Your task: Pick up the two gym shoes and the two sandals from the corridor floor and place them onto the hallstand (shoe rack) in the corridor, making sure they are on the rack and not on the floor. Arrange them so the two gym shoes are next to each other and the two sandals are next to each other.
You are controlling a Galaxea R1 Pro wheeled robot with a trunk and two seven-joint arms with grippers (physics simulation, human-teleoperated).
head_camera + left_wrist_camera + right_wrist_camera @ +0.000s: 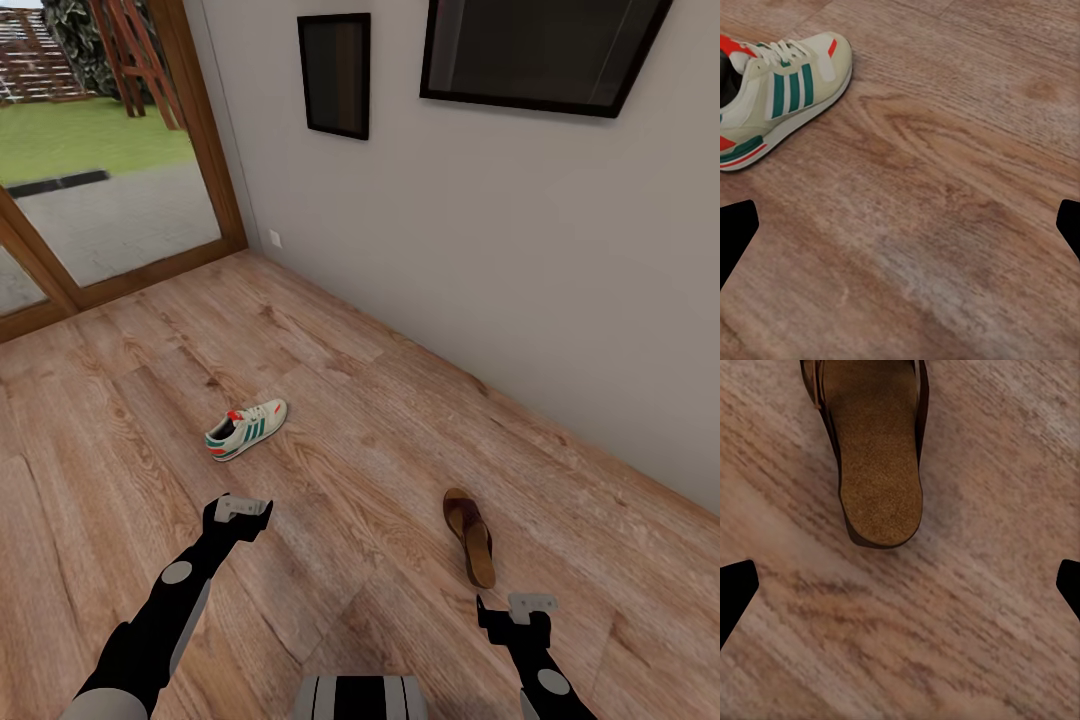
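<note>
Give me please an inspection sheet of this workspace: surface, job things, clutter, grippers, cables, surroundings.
Surface: wood-plank corridor floor, dry, no marks seen.
Job's things: one gym shoe lying on the floor ahead of the left gripper; one sandal on the floor ahead of the right gripper, heel end toward it.
Clutter: nothing seen.
Grippers: both open, empty, above the floor.
Cables: nothing seen.
Surroundings: grey wall with two dark frames; glass door to a garden.
</note>
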